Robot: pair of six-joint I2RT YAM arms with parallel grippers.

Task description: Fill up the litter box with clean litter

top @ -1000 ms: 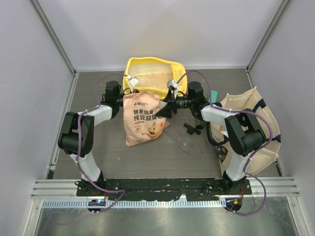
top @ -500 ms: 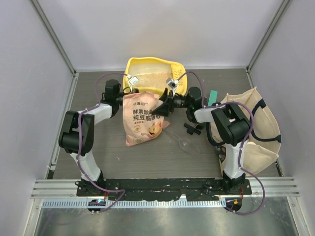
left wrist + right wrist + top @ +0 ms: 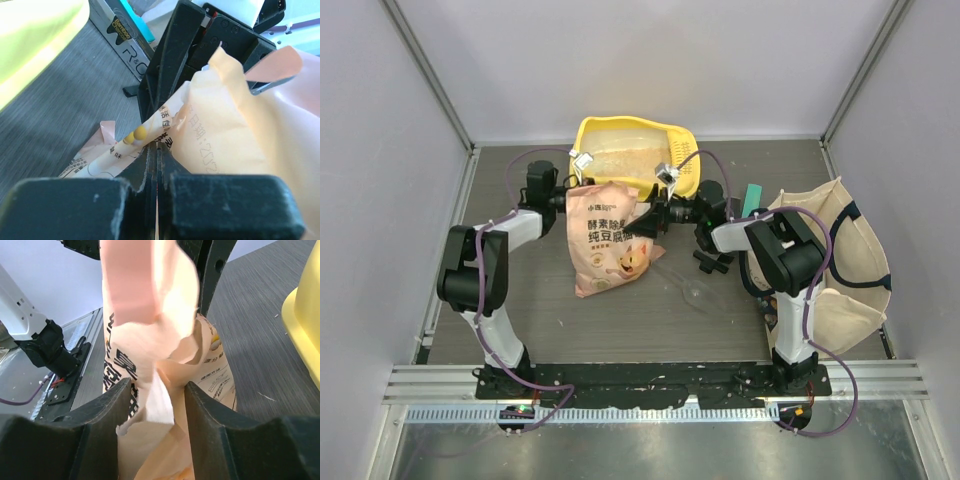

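Right now, everything turns on the bag of clean litter (image 3: 608, 240) strung between your two pincers along its top edge, with the litter box (image 3: 588, 130) just beyond them on the side away from the arm bases. The bag's long axis runs from that held edge back toward the bases, so its mouth faces the box and its weight trails behind both pincers. Your left gripper (image 3: 154, 155) is clenched flat on the bag's near top corner, printed film pinched between its fingers. Your right gripper (image 3: 159, 387) straddles the opposite corner; its jaws stand apart with loose film between them, and you cannot tell whether they bite on it. Both pincers sit equally close to the box rim, the right one nearer the slotted scoop (image 3: 688, 165). Pale granules (image 3: 625, 158) lie in the tray already. To my eye, a pour needs the bag's bottom raised above the pincers, and that depends on the right side holding firm.
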